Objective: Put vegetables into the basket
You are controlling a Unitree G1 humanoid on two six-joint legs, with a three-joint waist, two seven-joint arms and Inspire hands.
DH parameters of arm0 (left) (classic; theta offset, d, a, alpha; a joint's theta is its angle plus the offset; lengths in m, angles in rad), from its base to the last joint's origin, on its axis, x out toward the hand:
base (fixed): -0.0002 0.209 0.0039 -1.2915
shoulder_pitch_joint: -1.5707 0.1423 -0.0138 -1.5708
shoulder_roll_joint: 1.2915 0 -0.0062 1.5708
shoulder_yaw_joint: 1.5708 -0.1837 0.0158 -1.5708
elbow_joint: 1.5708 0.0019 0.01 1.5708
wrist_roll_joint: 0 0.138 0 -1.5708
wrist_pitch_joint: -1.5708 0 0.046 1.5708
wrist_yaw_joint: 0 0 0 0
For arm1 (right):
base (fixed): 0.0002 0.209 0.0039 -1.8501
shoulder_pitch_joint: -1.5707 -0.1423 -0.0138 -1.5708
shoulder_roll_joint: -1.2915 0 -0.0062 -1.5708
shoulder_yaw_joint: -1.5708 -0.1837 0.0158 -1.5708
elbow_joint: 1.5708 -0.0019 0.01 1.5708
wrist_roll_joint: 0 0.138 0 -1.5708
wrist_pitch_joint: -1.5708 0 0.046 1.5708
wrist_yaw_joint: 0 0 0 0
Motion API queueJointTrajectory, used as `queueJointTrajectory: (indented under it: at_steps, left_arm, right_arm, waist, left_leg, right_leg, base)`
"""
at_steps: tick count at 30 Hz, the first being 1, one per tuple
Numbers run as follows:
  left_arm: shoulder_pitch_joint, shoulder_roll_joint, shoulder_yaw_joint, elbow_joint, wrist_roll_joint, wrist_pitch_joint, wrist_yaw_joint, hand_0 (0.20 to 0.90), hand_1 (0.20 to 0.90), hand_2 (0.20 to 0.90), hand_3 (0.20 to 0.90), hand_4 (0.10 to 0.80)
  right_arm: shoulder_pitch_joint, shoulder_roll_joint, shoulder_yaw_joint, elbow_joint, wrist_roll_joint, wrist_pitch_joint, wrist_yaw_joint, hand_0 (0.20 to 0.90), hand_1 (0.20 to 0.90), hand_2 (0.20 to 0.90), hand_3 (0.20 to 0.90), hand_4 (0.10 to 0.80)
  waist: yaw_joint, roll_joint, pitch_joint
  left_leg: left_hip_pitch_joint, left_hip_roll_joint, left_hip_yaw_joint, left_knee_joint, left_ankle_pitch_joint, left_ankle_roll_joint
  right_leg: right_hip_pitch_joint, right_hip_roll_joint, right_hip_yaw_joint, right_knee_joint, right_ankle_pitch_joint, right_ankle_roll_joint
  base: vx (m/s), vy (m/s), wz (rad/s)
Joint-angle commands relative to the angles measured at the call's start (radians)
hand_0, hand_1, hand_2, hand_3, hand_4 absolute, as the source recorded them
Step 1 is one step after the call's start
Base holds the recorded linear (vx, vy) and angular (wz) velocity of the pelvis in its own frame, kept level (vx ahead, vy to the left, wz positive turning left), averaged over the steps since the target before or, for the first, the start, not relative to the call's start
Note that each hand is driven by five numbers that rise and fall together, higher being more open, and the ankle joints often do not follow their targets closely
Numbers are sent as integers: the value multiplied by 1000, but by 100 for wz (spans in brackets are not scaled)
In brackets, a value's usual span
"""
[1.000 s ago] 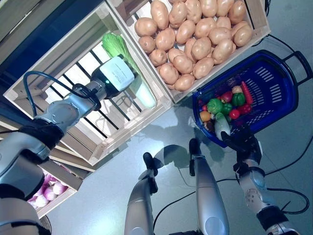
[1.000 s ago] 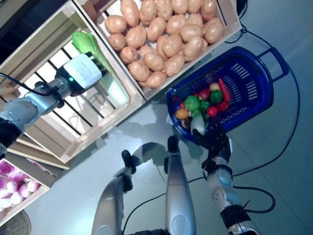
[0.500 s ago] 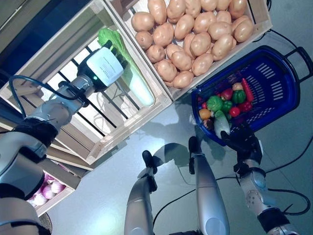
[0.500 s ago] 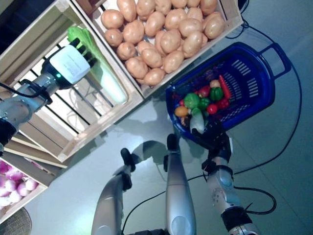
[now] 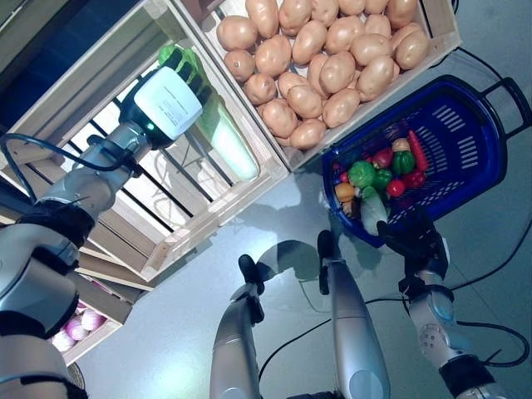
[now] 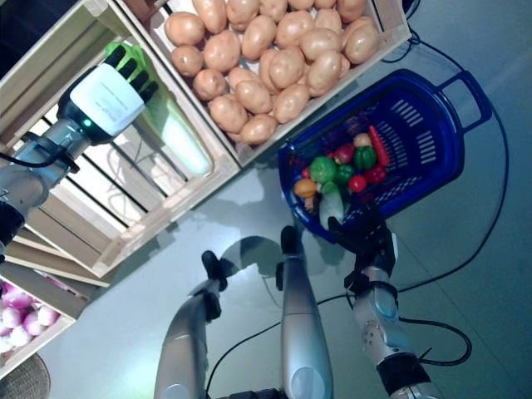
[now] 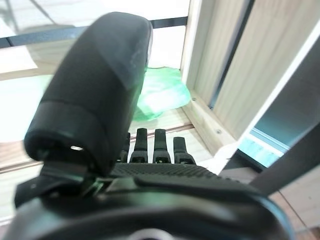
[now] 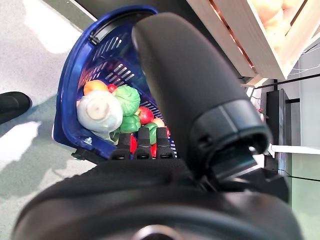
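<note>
Our left hand (image 5: 184,71) moved up onto the napa cabbage (image 5: 224,137), fingers straight. Our right hand (image 5: 416,241) is open over the half-filled blue basket (image 5: 465,145).

The blue perforated plastic basket (image 5: 465,150) looks like smooth moulded plastic with a slight sheen, and the small red, green and orange vegetables (image 5: 378,174) in it are glossy, kind of toy-like. Just beside the basket, the pale slatted wooden crate (image 5: 432,50) is bare unfinished timber, matt, holding tan potatoes (image 5: 320,62) with dull smooth skins. Next crate over, the long green-and-white leafy vegetable (image 5: 229,141) shines like plastic. Grey floor (image 5: 166,332) is smooth, faintly reflective.
</note>
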Motion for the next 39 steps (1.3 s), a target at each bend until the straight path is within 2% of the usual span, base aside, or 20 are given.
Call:
queueJointTrajectory:
  at_steps: [1, 8, 16, 20, 26, 28, 30, 39]
  left_arm:
    - [-94, 80, 129, 11, -10, 105, 36, 900, 900, 900, 900, 800]
    - [-132, 73, 89, 40, 11, 86, -6, 900, 900, 900, 900, 800]
    - [-135, 75, 82, 42, 33, 79, -34, 900, 900, 900, 900, 800]
    - [-132, 74, 78, 33, 32, 116, -47, 900, 900, 900, 900, 800]
    - [-113, 75, 106, 30, -80, 208, 59, 900, 900, 900, 900, 800]
    - [-103, 71, 136, 37, -151, 216, 125, 900, 900, 900, 900, 800]
    - [-88, 65, 169, 55, -160, 204, 176, 900, 900, 900, 900, 800]
    - [-60, 43, 195, 34, -208, 213, 223, 900, 900, 900, 900, 800]
  right_arm:
    - [30, -34, -45, -109, -42, -81, -24, 900, 900, 900, 900, 800]
    - [34, -38, -54, -143, -28, -77, -41, 900, 900, 900, 900, 800]
    - [45, -39, -70, -170, -24, -70, -45, 900, 900, 900, 900, 800]
    - [50, -46, -74, -184, -26, -80, -50, 900, 900, 900, 900, 800]
    - [58, -54, -91, -212, -33, -80, -64, 900, 900, 900, 900, 800]
    - [62, -48, -94, -218, -37, -86, -71, 900, 900, 900, 900, 800]
    - [66, -43, -98, -223, -38, -84, -73, 900, 900, 900, 900, 800]
    - [58, -53, -104, -269, -45, -60, -104, 900, 900, 900, 900, 800]
  waist:
    - [-23, -47, 0]
    - [-29, -65, 0]
    - [-33, -71, 0]
    - [-35, -75, 0]
    - [-31, -87, 0]
    - [-26, -94, 0]
    - [-22, -100, 0]
    - [-13, -112, 0]
  left_leg:
    - [-100, 11, 2, 130, -52, 16]
    - [-124, 14, -5, 151, -62, 21]
    - [-143, 9, -7, 158, -71, 28]
    - [-165, 10, -11, 171, -77, 30]
    - [-198, 9, -21, 190, -87, 37]
    - [-212, 7, -29, 198, -91, 41]
    - [-227, 9, -35, 206, -92, 40]
    - [-251, 0, -47, 199, -86, 41]
  right_leg:
    - [76, -2, -20, -42, -22, 21]
    - [57, 2, -18, -32, -15, 26]
    - [36, 4, -12, -32, -7, 31]
    - [14, 3, -8, -23, -5, 32]
    - [-17, 7, -2, -13, -3, 31]
    - [-29, 10, -2, -6, -2, 31]
    - [-41, 10, -3, -2, 1, 32]
    - [-69, 21, -5, -2, 9, 36]
  base:
    - [0, 0, 0]
    - [6, 7, 1]
    - [3, 1, -1]
    - [2, 9, 0]
    - [-2, 29, -1]
    - [-11, -1, -2]
    - [0, 0, 0]
    - [-38, -5, 3]
